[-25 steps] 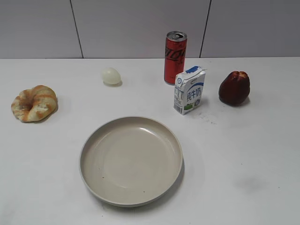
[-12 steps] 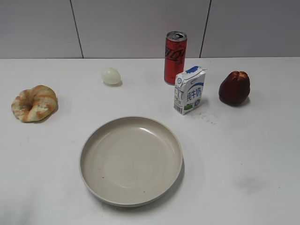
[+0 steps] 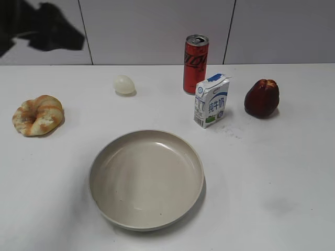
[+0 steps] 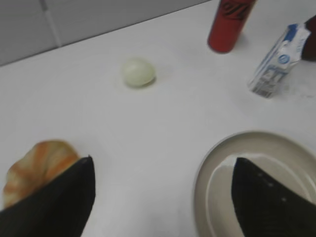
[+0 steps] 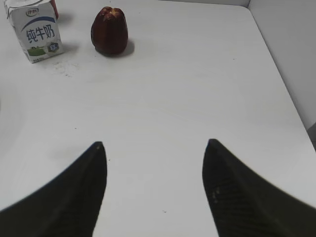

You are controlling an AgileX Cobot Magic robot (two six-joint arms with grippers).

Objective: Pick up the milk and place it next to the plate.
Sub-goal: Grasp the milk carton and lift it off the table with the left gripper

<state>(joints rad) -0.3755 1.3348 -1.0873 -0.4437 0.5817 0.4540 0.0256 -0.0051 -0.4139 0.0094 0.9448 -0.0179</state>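
The milk [image 3: 211, 100] stands upright beyond the plate [image 3: 146, 179], just in front of the can [image 3: 195, 64]. The right gripper [image 5: 154, 187], fingers apart and empty, looks nearer, with the milk ahead to its left; the left gripper [image 4: 160, 195] is spread too.

You see the left gripper [image 4: 160, 197] with its black fingers [image 4: 59, 202] spread wide at the bottom corners. Between them the white tabletop [image 4: 163, 118] carries a beige round plate [image 4: 207, 168] lower right, a striped bread roll [image 4: 34, 170] lower left, a pale egg [image 4: 139, 72], a red can [image 4: 228, 25] and a white-and-blue milk carton [image 4: 276, 64] upper right.
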